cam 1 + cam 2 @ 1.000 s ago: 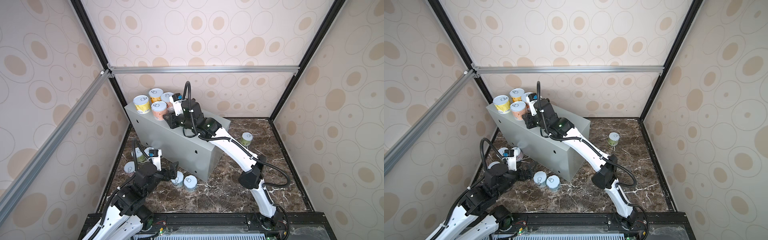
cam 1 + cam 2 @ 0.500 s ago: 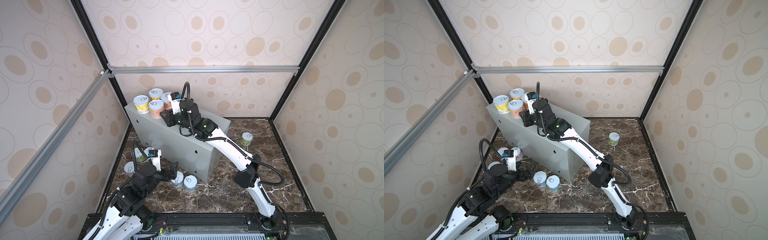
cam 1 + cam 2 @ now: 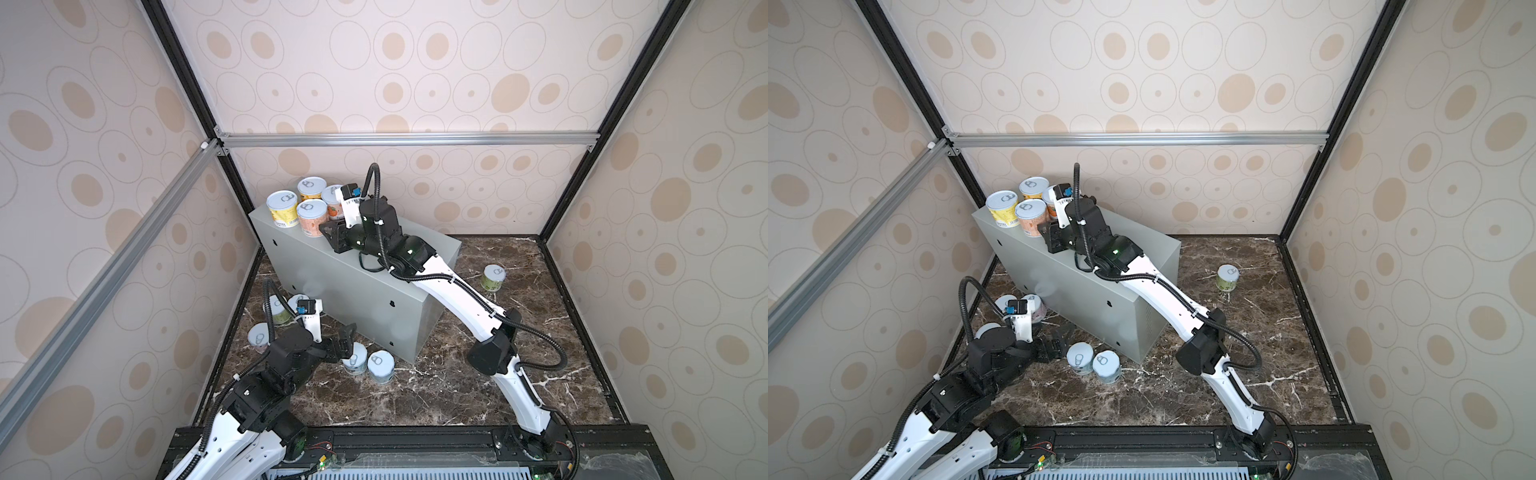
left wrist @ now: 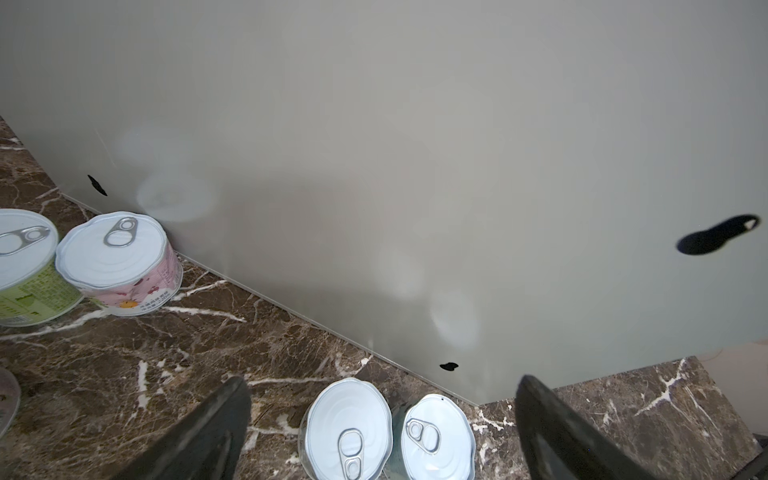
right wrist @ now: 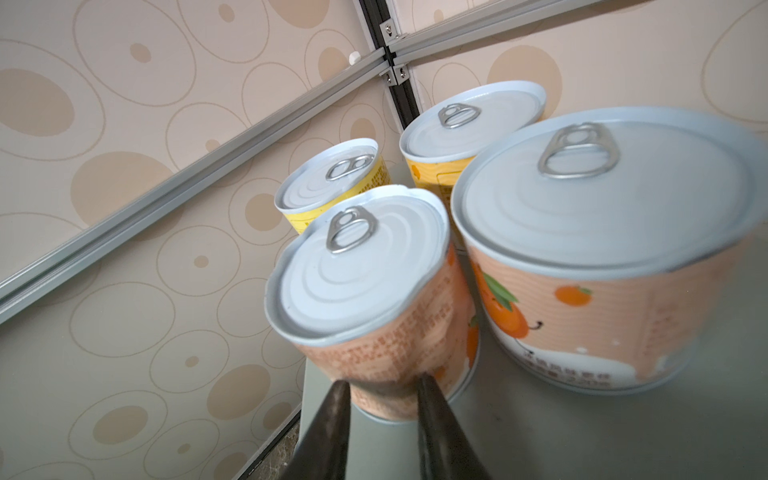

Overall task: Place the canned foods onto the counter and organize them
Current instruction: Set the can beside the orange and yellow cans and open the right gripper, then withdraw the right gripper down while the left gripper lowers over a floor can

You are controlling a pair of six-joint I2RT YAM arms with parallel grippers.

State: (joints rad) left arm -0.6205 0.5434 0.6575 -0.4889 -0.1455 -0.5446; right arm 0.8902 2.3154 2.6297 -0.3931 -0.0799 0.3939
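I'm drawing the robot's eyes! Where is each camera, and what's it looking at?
Top views: high in front, looking down on the counter, cans and both arms.
Left wrist: low, facing the counter's side and two blue cans; the open left tool shows.
Right wrist: above the counter, facing four cans; the right tool shows.
Shared: the peach can by the right tool is in both top views too.

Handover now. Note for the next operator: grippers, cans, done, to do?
Left gripper: open, over two pale-blue cans on the dark marble floor.
Right gripper: shut, tips at the base of the dented peach can.
Done: four on the grey metal counter: that one, another peach can, two yellow cans.
To do: six on the floor: blue pair, green can and pink can at the counter's end, another can by the left arm, lone green can at right.
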